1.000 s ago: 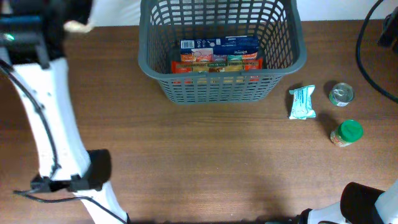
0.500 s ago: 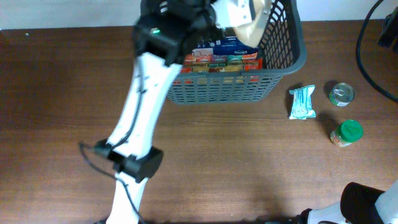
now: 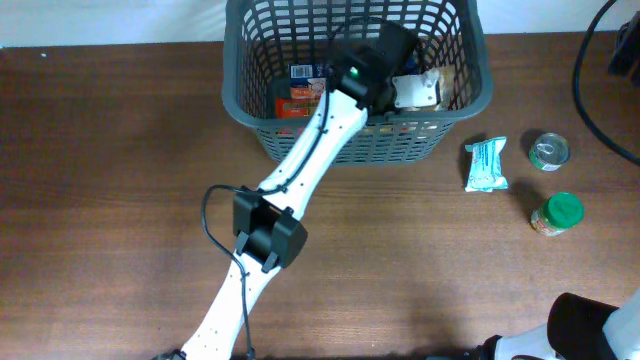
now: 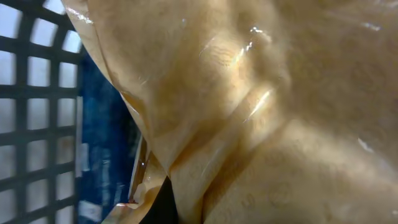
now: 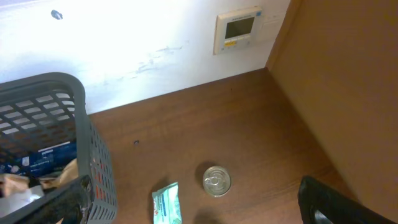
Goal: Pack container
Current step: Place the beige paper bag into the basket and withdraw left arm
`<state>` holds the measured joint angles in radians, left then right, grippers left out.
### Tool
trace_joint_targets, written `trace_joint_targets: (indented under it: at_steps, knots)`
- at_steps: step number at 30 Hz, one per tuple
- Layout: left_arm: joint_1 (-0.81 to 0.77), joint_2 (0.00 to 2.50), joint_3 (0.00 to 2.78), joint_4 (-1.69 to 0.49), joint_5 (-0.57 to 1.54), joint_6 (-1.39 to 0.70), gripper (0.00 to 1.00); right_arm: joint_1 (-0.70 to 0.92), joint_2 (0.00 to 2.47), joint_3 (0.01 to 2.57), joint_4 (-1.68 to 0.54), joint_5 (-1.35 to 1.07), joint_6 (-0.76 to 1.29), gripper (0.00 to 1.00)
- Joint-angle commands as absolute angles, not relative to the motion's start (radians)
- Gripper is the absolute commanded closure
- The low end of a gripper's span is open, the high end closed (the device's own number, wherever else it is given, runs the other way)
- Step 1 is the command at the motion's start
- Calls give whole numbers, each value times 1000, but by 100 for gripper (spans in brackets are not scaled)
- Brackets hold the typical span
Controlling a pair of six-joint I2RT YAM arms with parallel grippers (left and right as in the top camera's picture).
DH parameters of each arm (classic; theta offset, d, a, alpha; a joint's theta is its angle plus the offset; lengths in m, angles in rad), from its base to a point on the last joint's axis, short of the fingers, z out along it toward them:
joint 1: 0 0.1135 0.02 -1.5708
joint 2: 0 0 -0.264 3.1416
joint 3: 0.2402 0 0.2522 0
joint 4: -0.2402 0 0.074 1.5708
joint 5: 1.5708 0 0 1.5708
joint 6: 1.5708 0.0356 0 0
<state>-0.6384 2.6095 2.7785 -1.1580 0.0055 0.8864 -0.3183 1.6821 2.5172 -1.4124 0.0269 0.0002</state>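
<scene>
The dark grey basket (image 3: 240, 100) stands at the table's far middle. In it lie a blue box (image 3: 304, 72) and an orange box (image 3: 294, 103). My left gripper (image 3: 396, 84) reaches into the basket's right half, shut on a tan clear-wrapped bag (image 3: 418, 90). In the left wrist view the bag (image 4: 267, 106) fills the frame and hides the fingers, with the basket wall (image 4: 31, 112) and blue box (image 4: 102, 149) at left. My right gripper (image 5: 193, 211) is open and empty, high over the table's front right, and only its arm shows in the overhead view.
To the right of the basket lie a teal packet (image 3: 487, 165), a tin can (image 3: 548, 151) and a green-lidded jar (image 3: 556, 213). The right wrist view shows the can (image 5: 216, 180), the packet (image 5: 165, 204) and the basket (image 5: 93, 162).
My left arm swung from the table's left side over to the basket carrying the tan bag, and has lowered it into the basket's right half. The right arm has not moved.
</scene>
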Motion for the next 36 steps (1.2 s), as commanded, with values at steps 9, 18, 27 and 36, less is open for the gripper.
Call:
trace_joint_targets:
  at_steps: [9, 18, 27, 36]
  knots:
    - [-628, 2550, 2837, -1166, -171, 624, 1, -323, 1684, 2523, -1410, 38, 4, 1]
    - [-522, 2296, 3006, -1167, -229, 530, 1, -323, 1684, 2523, -1410, 38, 4, 1]
    - [-308, 2078, 3017, -1260, -321, 405, 3, -323, 1684, 2523, -1410, 38, 4, 1]
    - [0, 2079, 2947, -1529, -318, 70, 1, -321, 1684, 2523, -1357, 30, 15, 1]
